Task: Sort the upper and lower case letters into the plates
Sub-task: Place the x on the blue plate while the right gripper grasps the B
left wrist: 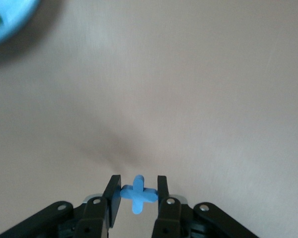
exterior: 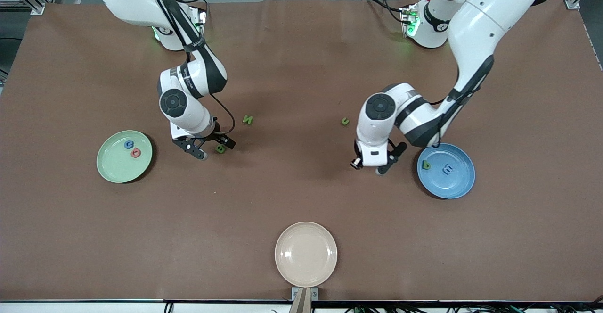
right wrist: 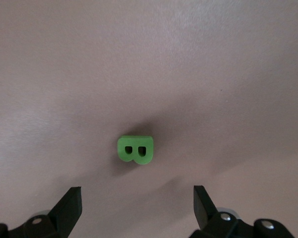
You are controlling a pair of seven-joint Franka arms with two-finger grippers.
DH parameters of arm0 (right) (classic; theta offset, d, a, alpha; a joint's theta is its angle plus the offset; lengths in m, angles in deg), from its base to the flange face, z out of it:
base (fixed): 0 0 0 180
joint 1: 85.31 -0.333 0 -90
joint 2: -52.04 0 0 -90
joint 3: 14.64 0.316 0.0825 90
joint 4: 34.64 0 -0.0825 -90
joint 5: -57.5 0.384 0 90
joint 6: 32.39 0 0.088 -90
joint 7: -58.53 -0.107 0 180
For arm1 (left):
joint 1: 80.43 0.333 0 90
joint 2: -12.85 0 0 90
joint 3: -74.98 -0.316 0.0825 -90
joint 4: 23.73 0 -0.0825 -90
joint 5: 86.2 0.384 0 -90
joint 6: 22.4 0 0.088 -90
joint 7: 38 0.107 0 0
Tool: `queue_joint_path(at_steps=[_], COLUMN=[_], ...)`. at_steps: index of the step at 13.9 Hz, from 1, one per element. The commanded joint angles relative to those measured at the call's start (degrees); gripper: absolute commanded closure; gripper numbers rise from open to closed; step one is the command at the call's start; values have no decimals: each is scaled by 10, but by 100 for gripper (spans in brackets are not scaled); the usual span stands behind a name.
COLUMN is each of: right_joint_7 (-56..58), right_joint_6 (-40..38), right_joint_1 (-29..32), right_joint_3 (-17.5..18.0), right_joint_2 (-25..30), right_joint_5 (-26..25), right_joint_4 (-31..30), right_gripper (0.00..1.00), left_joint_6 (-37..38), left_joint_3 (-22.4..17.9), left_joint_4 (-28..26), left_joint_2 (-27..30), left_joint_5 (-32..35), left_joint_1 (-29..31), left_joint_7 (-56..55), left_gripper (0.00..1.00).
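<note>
My left gripper [left wrist: 138, 198] is shut on a small blue cross-shaped letter [left wrist: 138, 193]. In the front view the left gripper [exterior: 384, 168] hangs over the table beside the blue plate [exterior: 452, 188], which holds a green letter [exterior: 426, 164] and a blue letter [exterior: 448, 168]. My right gripper [right wrist: 137, 208] is open just above the table, with a green B [right wrist: 135, 149] lying ahead of its fingertips and touching neither. In the front view the right gripper [exterior: 213, 147] is low beside that B [exterior: 220, 148]. The mint green plate [exterior: 118, 169] holds a blue letter [exterior: 129, 144] and a red letter [exterior: 136, 152].
Two loose green letters lie on the brown table nearer the robots' bases: an N [exterior: 248, 119] and a small u [exterior: 345, 121]. A cream-white plate [exterior: 306, 256] sits at the table edge nearest the front camera. The blue plate's rim [left wrist: 10, 22] shows in the left wrist view.
</note>
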Motion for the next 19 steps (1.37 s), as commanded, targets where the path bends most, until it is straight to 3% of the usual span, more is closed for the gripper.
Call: queue_joint_path(at_steps=[1,5,9,12,14,15,16,17,18,19], right_joint_7=[-8,-8,-10,-14,-15,-20,-24,-24,-24,-24], right_joint_6=[12,14,17,18,17,17,17,17,18,17], right_joint_1=[-12,-11,-11,-11,-12,-11,-12,-11,-11,-10], right_joint_3=[-10,-17,-18,-21,-21,-22,-22,-22,-22,-22], right_joint_2=[-8,-17,-26,-35,-37,-37,-38,-44,-45,-45], right_joint_5=[3,-20,-21,-21,-21,-21,-22,-22,-22,-22], right_joint_4=[1,3,10,18,21,21,24,25,28,29], right_gripper=[3,9,18,19,22,24,26,28,30,33], left_joint_6=[9,9,49,52,61,62,62,62,64,69], left_joint_3=[4,3,5,5,5,5,5,6,7,21], left_joint_4=[-6,-10,-21,-33,-46,-49,-49,-50,-50,-49], left_joint_2=[24,26,38,39,40,39,39,40,41,42], left_joint_5=[7,8,8,7,7,7,7,7,3,-3], left_joint_1=[41,96,171,195,220,229,237,238,237,238], left_joint_7=[68,136,276,294,339,350,350,341,338,336], left_gripper=[100,100,100,95,86,67,37,16,1,0])
